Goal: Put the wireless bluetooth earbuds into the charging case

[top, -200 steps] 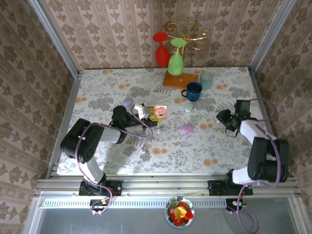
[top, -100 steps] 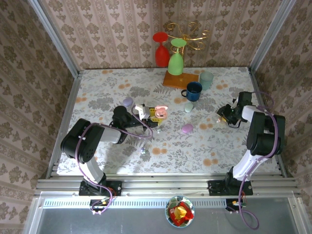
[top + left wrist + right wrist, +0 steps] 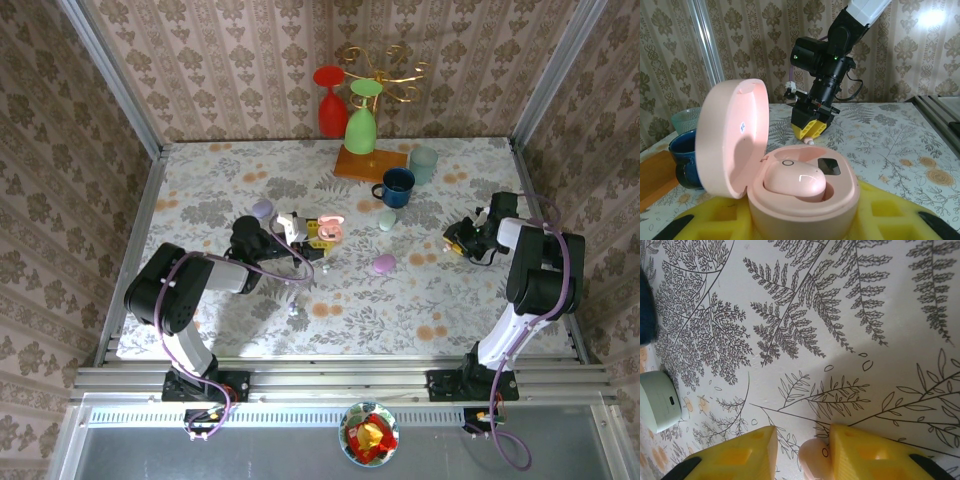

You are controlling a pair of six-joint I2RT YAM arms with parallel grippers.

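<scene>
A small glossy pale pink earbud [image 3: 814,460] lies on the fern-patterned bench [image 3: 875,315] between the yellow foam-padded fingers of the right claw [image 3: 803,444]. It touches one pad, and a clear gap separates it from the other. The claw is therefore narrowed around the bud but not clamped on it, with its fingertips down at the bench surface.

A second pink earbud [image 3: 795,181] sits seated in the pale pink pebble-shaped charging case [image 3: 805,200], whose lid stands hinged open and upright. The left claw [image 3: 311,232] is closed on the base of this case, with a yellow pad on either side, and holds it near the middle of the bench, well apart from the right claw.

A mint green rounded case [image 3: 659,400] lies on the bench between the two claws, near a dark blue mug [image 3: 397,186]. A purple rounded case [image 3: 383,264] lies closer to the front edge, and a lavender rounded case [image 3: 262,209] lies just beside the left arm's wrist.
</scene>
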